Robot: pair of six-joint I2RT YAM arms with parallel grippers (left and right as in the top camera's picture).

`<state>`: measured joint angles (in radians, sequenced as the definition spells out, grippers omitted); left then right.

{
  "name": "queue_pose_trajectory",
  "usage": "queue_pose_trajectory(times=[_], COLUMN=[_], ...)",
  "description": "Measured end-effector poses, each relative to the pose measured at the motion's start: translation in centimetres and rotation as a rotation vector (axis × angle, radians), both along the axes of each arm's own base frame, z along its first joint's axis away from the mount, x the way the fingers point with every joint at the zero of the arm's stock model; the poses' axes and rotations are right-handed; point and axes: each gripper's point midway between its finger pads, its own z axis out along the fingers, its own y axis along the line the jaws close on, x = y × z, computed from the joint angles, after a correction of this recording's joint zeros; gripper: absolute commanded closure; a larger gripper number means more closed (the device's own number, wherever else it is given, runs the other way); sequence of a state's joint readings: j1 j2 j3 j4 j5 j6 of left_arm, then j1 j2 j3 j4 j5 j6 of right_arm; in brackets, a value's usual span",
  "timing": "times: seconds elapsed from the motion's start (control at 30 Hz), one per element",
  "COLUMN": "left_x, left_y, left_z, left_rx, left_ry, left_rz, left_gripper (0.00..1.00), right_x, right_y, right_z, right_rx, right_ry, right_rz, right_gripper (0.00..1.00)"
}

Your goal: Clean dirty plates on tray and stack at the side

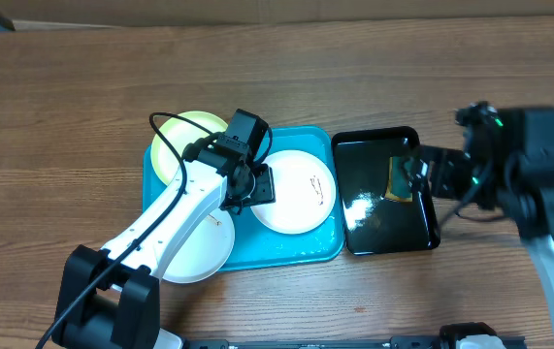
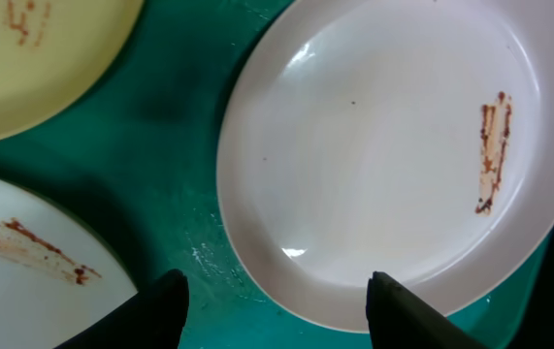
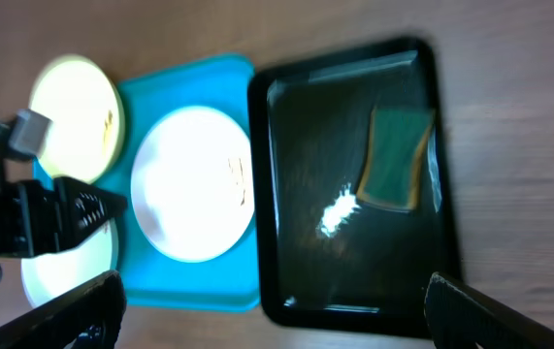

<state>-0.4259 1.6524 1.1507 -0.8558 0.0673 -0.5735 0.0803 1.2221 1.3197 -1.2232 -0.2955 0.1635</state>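
Note:
The turquoise tray point(image 1: 296, 247) holds three dirty plates: a pale yellow-green plate point(image 1: 184, 136) at its back left, a white plate point(image 1: 301, 189) with a brown smear at the right, and a second white plate point(image 1: 199, 252) overhanging the front left. My left gripper point(image 1: 257, 184) is open and empty, low over the tray at the left rim of the right white plate point(image 2: 393, 145). My right gripper point(image 1: 417, 174) is open and empty, high above the black tray. The right wrist view shows the white plate point(image 3: 191, 184) and the turquoise tray point(image 3: 209, 281).
A glossy black tray point(image 1: 388, 233) stands right of the turquoise tray and holds a green and yellow sponge point(image 1: 400, 184), which also shows in the right wrist view point(image 3: 396, 158). Bare wooden table surrounds both trays.

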Motion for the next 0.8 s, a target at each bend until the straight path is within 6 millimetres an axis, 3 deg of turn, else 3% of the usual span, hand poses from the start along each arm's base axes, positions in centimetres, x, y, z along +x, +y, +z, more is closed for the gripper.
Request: queue_pose_trajectory(times=[0.17, 0.37, 0.57, 0.8], left_x=[0.7, 1.2, 0.1, 1.5], left_y=[0.5, 0.6, 1.3, 0.9], left_z=[0.0, -1.3, -3.4, -3.1], left_rx=[0.029, 0.022, 0.044, 0.026], left_ry=[-0.033, -0.067, -0.048, -0.106], left_rz=[0.028, 0.051, 0.064, 0.073], left_gripper=[0.41, 0.44, 0.44, 0.46], right_x=[0.9, 1.6, 2.0, 4.5], right_y=[0.7, 0.7, -0.5, -0.3], right_z=[-4.7, -8.3, -10.4, -10.6], right_rx=[0.017, 0.003, -0.116, -0.178], right_ry=[0.209, 0.346, 0.393, 0.283], right_rz=[0.018, 0.003, -0.077, -0.114], right_gripper=[0.10, 0.16, 0.16, 0.18])
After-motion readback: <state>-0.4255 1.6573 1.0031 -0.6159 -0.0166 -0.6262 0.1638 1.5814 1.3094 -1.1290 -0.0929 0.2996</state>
